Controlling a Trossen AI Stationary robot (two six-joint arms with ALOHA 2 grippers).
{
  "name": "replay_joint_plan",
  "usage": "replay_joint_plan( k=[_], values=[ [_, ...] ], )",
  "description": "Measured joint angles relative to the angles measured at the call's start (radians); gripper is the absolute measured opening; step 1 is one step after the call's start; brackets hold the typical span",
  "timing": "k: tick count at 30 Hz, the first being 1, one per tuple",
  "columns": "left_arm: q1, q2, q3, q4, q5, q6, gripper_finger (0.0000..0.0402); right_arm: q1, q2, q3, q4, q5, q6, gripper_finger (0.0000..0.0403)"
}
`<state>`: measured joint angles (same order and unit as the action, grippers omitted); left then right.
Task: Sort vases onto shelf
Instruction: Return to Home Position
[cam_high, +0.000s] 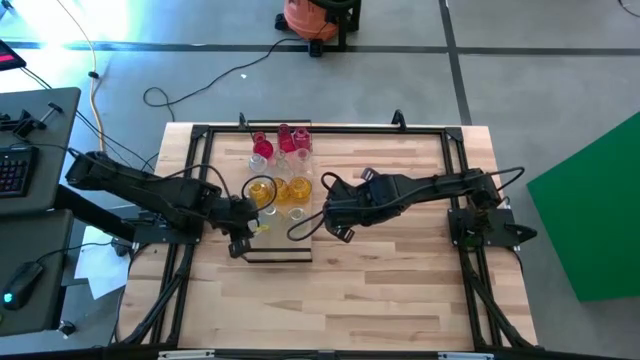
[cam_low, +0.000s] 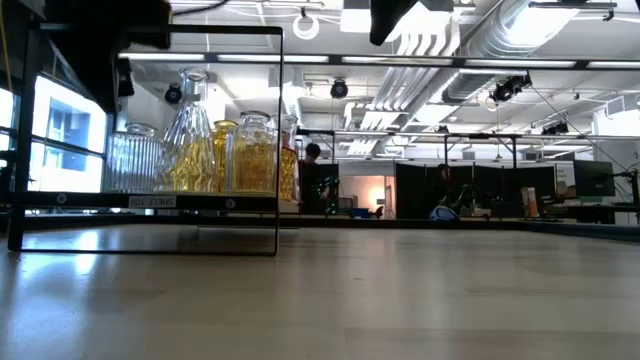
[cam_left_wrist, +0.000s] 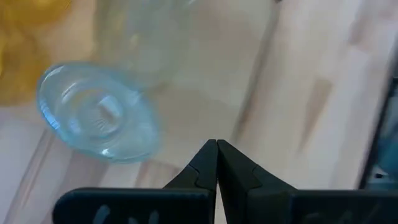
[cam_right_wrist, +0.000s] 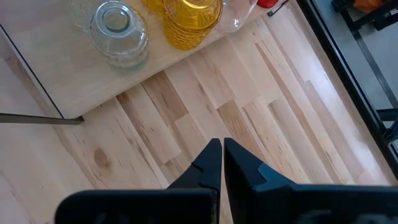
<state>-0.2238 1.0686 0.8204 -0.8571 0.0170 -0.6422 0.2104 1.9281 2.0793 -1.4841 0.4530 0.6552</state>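
The small round glass vases (cam_high: 263, 189), red, yellow and clear, stand in colour rows on the flat light-wood shelf (cam_right_wrist: 56, 68). The left gripper (cam_left_wrist: 216, 149) and right gripper (cam_right_wrist: 222, 147) hang near them, pinched together and empty, because the sorting looks done.

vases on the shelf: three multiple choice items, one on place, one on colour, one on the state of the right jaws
1. In the high view, the red vases stand on the shelf at: A its top end; B its middle; C its bottom end.
2. The vases in the shelf's middle are: A blue; B amber-yellow; C green.
3. The right jaws are: A shut and empty; B shut on a red vase; C wide open.

1 A: they show nearest the picture's top edge.
2 B: the yellow vases sit midway along the board.
3 A: the right wrist view shows the fingers together over bare tabletop.
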Motion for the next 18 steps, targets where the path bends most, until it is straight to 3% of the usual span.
replay_joint_plan(
  k=[8,14,18],
  values=[
    [-0.048,-0.080,0.222,-0.047,-0.088,0.048,0.0000,0.023,-0.030,0.125,0.006,-0.006,-0.088,0.0000],
    [-0.048,-0.220,0.330,-0.059,-0.095,0.169,0.0000,0.115,-0.149,0.239,0.006,0.150,-0.292,0.0000],
    [-0.048,-0.361,0.318,-0.078,-0.204,0.173,0.0000,0.175,-0.304,0.192,-0.042,0.214,-0.233,0.0000]
  ],
)
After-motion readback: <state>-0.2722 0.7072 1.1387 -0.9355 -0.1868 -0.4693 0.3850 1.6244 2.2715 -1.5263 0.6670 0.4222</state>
